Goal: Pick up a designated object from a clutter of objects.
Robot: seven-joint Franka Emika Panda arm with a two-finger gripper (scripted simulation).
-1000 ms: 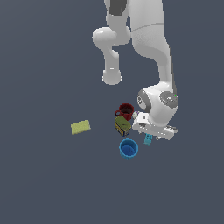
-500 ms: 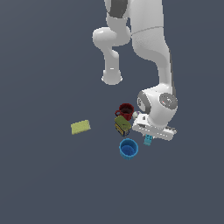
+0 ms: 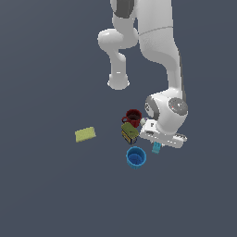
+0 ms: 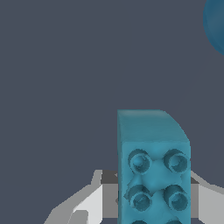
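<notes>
The teal studded brick lies on the floor just to the exterior view's right of the round blue cup. It is in the lower middle of the wrist view, studs facing the camera. My gripper is down over it. In the wrist view the gripper has a grey finger against one long side of the brick and the other finger against the opposite side, so it looks shut on the brick. The dark red mug and the olive-yellow can stand close by.
The yellow-green sponge lies apart at the exterior view's left. The blue cup's rim shows at one corner of the wrist view. The arm's base stands behind the clutter. I see no small white object; the hand may hide it.
</notes>
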